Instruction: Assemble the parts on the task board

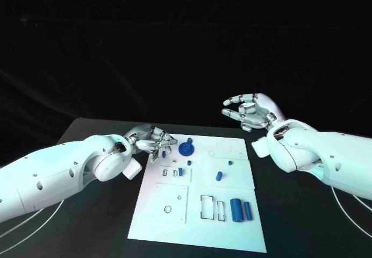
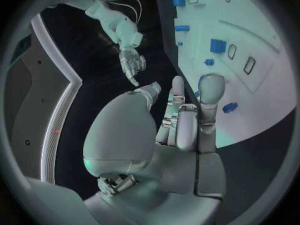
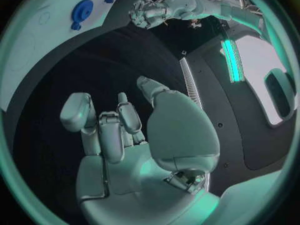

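The black table (image 1: 93, 215) spreads wide under both arms, and in its middle lies the white task board (image 1: 174, 220), a long plate running away from the robot. The left hand (image 1: 152, 141) sits at the board's far left corner, fingers bunched close over the edge — whether anything is pinched in them I cannot tell from here. The right hand (image 1: 249, 112) hangs well beyond the board's far right corner, over bare table, fingers curled loosely apart and holding nothing.

On the board the blue parts are scattered. One is a round gear-like piece (image 1: 187, 147) near the far end, just beside the left hand. Two cylinders (image 1: 241, 209) lie side by side near the right edge, toward the robot. A short peg (image 1: 219, 175) lies mid-board, a slim one (image 1: 180, 171) to its left — and a tiny stud (image 1: 230, 162) sits farther out.
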